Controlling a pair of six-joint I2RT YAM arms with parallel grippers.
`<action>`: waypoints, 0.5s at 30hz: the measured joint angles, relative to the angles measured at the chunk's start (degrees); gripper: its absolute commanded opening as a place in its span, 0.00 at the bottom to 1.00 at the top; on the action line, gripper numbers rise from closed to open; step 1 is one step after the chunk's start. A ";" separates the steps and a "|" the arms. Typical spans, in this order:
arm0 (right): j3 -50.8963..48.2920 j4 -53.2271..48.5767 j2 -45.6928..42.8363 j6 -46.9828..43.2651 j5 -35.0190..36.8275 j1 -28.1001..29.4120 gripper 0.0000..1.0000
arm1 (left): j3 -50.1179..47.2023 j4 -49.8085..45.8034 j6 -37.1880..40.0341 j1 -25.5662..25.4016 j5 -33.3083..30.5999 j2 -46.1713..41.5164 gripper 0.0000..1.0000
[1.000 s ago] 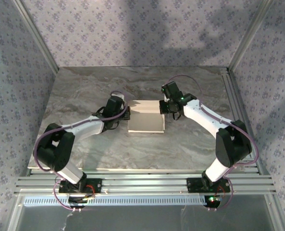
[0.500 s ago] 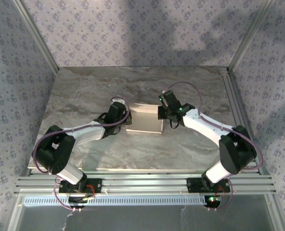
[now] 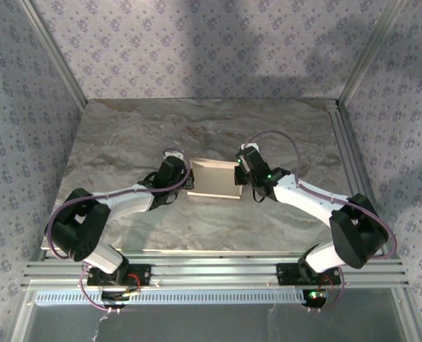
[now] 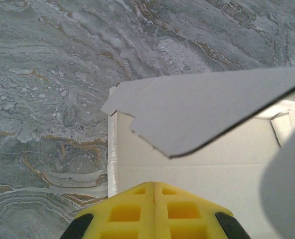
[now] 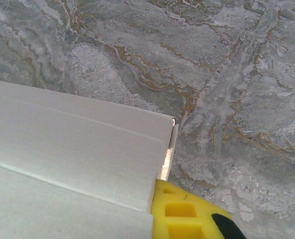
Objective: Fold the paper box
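Two arms meet at a white thin-cardboard box (image 3: 214, 182) (one flap raised) on a grey marbled tabletop (image 3: 125, 142); left end effector (image 4: 154, 191) fingers together, right end effector (image 3: 239, 173) likewise closed.

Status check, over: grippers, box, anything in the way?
Left gripper shut at paper box left end. Right gripper shut at its right edge. Lid flap raised, box unclosed. Nothing blocking.

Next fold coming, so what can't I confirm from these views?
- Left wrist: raised flap and a blurred grey shape hide the paper box's far interior.
- Right wrist: a box panel covers part of the right gripper; grip unconfirmed.
- Top: left gripper's contact with the box, too small, under its wrist.
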 measured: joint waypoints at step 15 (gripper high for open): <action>0.24 -0.42 -0.11 -5.79 -2.03 -1.05 0.00 | 6.51 -15.19 6.49 8.22 9.35 -9.35 0.62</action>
